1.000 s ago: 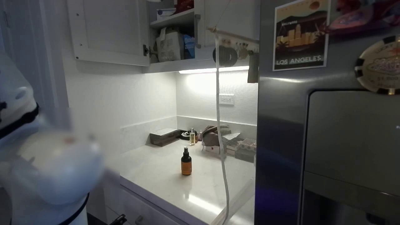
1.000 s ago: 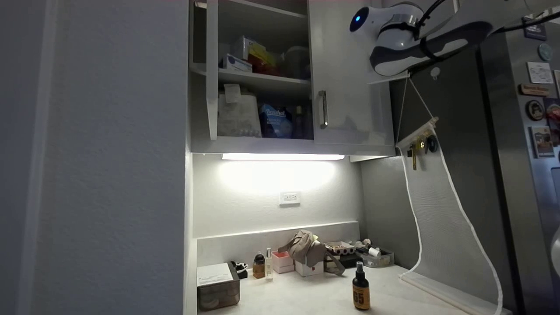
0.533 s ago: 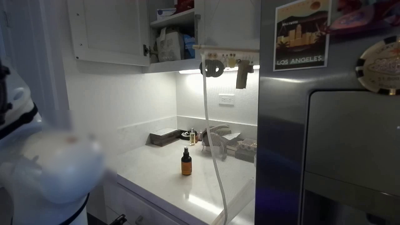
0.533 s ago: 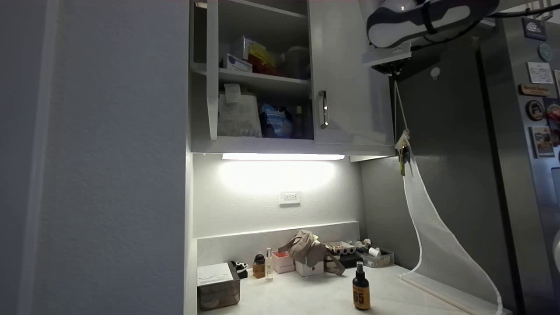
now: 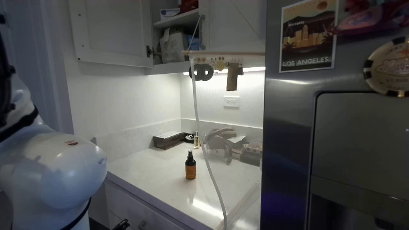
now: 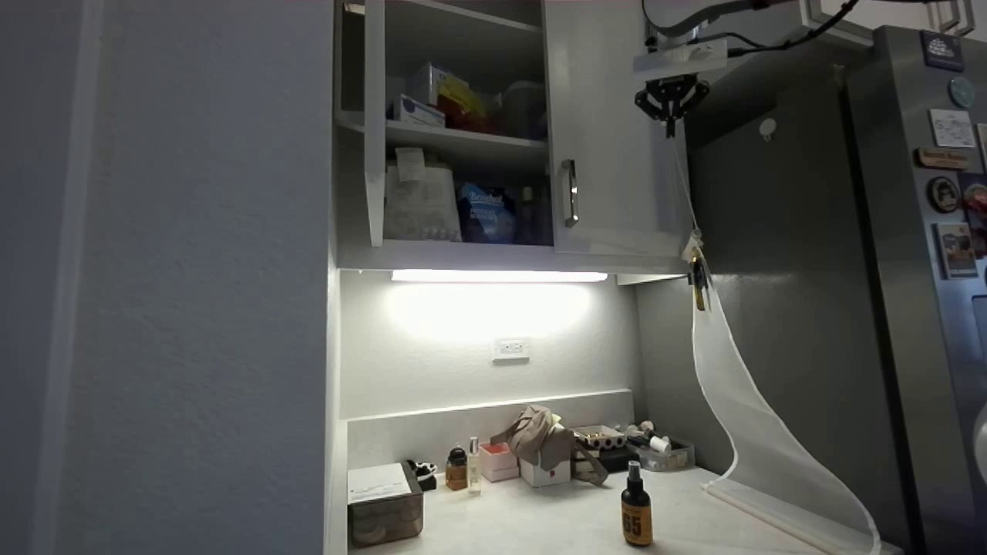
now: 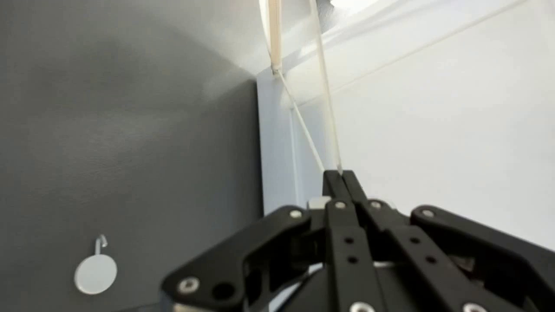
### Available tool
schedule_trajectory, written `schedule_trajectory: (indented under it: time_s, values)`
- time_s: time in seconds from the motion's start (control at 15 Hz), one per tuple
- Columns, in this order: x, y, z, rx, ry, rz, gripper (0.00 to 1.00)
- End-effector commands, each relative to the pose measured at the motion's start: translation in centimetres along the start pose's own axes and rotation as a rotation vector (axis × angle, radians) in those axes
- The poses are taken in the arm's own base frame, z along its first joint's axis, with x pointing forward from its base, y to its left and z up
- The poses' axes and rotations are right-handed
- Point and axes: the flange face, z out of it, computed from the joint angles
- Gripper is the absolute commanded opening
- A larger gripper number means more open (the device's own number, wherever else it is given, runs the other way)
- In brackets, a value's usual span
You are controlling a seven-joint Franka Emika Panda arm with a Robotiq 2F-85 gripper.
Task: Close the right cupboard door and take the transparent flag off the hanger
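String (image 7: 326,82) is pinched by the gripper (image 7: 341,174). The white counter (image 6: 524,520) is lit by a lamp (image 6: 500,276); near its right edge, the bottom of the clear sheet (image 6: 746,412) is laid.

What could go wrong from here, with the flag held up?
The fingers pinch only the thin cord above the see-through flag, so it might slip. Ornaments dangling below the pale bar could swing loose. The lower bar appears to rest on the counter; dragged sideways, it might knock over the spray bottle.

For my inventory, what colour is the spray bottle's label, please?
Orange; the label shows best in an exterior view.
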Motion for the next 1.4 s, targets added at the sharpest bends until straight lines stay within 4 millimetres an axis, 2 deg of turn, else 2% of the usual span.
schedule_trajectory:
  time_s: [0.0,0.33,0.67,0.93,1.33]
  values:
    - [-1.0,-1.5,-3.2,0.073,-0.075,-0.085,0.00]
    - [-3.3,-3.5,-7.6,0.149,-0.135,-0.158,0.00]
    - [-4.2,-3.2,-11.1,0.205,-0.181,-0.219,0.00]
    - [-4.4,-3.5,-12.8,0.248,-0.208,-0.245,0.00]
    - [-6.4,-7.3,-15.1,0.290,-0.221,-0.286,0.00]
